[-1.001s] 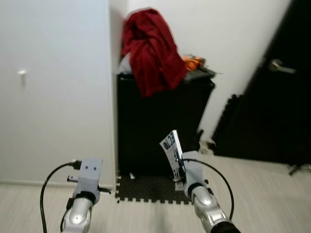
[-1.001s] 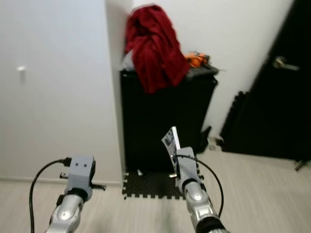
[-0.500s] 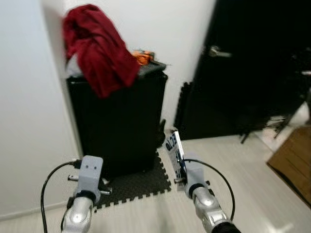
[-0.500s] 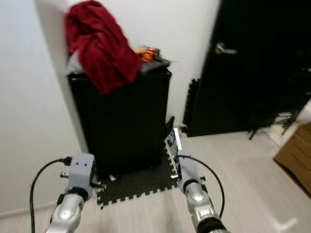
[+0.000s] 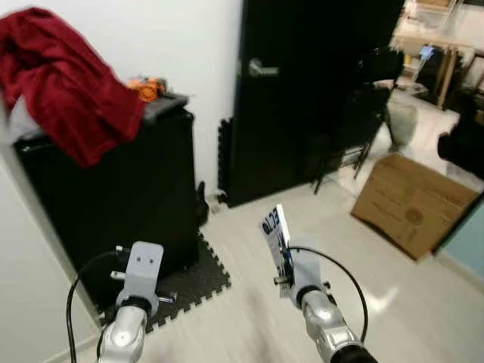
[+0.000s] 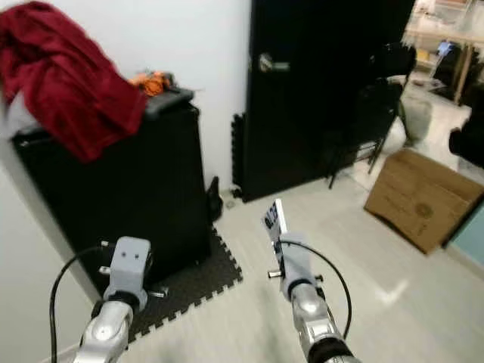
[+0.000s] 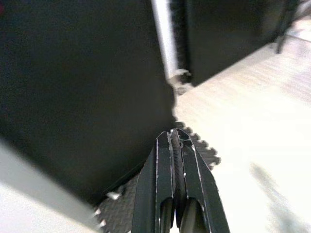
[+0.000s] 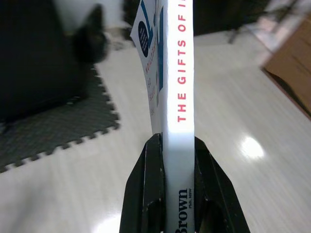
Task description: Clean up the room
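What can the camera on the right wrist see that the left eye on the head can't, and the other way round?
Right wrist view: the book's spine reads "THE GIFTS OF I…" in red, with the right gripper shut on it. Left eye view: a red cloth draped on the black cabinet. Shared: the book, the black door, the cardboard box, the dark foam mat, the pale floor.

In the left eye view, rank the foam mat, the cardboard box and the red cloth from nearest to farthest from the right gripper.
From the right gripper, which is shut on a book:
1. Foam mat, on the floor just to its left, by the black cabinet.
2. Cardboard box, on the floor ahead to the right.
3. Red cloth, draped on the cabinet top, far up left.
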`<state>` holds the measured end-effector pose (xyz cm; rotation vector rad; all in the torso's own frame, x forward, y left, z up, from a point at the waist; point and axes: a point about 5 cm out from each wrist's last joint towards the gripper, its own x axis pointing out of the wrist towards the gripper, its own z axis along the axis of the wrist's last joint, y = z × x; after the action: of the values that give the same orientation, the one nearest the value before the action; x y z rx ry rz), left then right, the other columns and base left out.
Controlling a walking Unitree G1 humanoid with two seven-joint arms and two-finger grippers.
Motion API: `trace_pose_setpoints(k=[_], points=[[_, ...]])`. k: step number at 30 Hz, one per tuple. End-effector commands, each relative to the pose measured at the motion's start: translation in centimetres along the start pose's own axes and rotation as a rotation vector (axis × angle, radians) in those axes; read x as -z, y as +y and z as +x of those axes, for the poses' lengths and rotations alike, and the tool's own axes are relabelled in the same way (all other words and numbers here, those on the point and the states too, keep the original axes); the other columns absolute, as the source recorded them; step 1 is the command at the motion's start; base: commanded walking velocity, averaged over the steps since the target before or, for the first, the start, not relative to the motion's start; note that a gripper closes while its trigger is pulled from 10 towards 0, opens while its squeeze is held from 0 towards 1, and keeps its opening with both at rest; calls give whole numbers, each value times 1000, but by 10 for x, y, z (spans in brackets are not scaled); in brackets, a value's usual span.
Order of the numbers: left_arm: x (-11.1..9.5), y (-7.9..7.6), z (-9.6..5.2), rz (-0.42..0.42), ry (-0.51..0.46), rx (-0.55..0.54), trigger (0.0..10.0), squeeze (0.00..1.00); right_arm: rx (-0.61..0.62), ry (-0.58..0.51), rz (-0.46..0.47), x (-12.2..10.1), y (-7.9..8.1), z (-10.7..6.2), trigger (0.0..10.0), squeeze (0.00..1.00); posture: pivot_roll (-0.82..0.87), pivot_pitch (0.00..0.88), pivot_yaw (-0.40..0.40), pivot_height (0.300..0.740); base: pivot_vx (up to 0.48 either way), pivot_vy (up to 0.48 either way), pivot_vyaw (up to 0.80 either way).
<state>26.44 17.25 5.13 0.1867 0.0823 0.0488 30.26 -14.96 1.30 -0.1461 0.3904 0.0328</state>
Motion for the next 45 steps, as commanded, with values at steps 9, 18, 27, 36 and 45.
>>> trace_pose_setpoints(k=[9,18,27,36,45], points=[[3,-3,-1,-2,15,15,10000,0,47,-10,20,-3,-10,1,10000,0,59,0,-44,740,0,0,-800],[3,-5,-1,-11,16,19,10000,0,62,-4,19,-2,-13,1,10000,0,51,0,-43,740,0,0,-800],[3,-6,-1,-13,17,17,10000,0,66,-3,20,-3,-13,1,10000,0,51,0,-44,740,0,0,-800],[3,-4,-1,-11,16,12,10000,0,63,-4,20,-3,-12,2,10000,0,53,0,-46,740,0,0,-800],[4,-4,-1,-12,16,10,10000,0,64,-5,17,-4,-13,2,10000,0,49,0,-47,740,0,0,-800]])
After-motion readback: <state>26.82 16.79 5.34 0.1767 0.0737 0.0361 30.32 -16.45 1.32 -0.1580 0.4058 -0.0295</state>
